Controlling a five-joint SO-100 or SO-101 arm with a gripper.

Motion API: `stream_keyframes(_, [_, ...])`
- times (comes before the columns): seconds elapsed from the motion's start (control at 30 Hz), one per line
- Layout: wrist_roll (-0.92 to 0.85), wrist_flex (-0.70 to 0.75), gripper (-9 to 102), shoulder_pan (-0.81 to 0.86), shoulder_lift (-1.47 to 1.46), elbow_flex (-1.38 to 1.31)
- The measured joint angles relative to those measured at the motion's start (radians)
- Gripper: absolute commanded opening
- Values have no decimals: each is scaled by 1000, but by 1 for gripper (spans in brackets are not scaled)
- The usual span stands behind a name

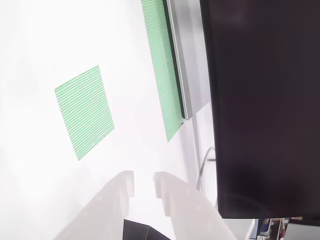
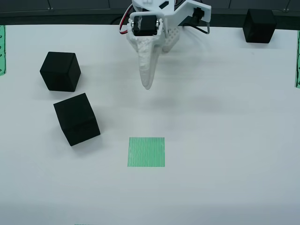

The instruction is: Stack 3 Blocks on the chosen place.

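Three black blocks rest on the white table in the overhead view: one at the left [image 2: 60, 70], a second tilted just below it [image 2: 76, 118], and a third at the far right corner [image 2: 259, 26]. The chosen place, a small green-striped square [image 2: 146, 152], lies bare near the front centre; in the wrist view it [image 1: 84, 111] sits ahead and left of the fingers. My white gripper [image 2: 147, 84] hangs over the table behind the square, apart from every block. From the wrist, the gripper [image 1: 144, 184] is slightly open with nothing between its fingers.
A long green-striped band [image 1: 165, 70] with a grey metal edge runs beside a large black panel [image 1: 265, 100] on the right of the wrist view. Green strips [image 2: 297, 58] mark the table's side edges. A grey cable [image 1: 204, 167] loops near the panel.
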Motion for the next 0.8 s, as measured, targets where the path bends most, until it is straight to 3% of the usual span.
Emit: stream_keyframes(0.8, [0, -15, 0, -21, 0, 0])
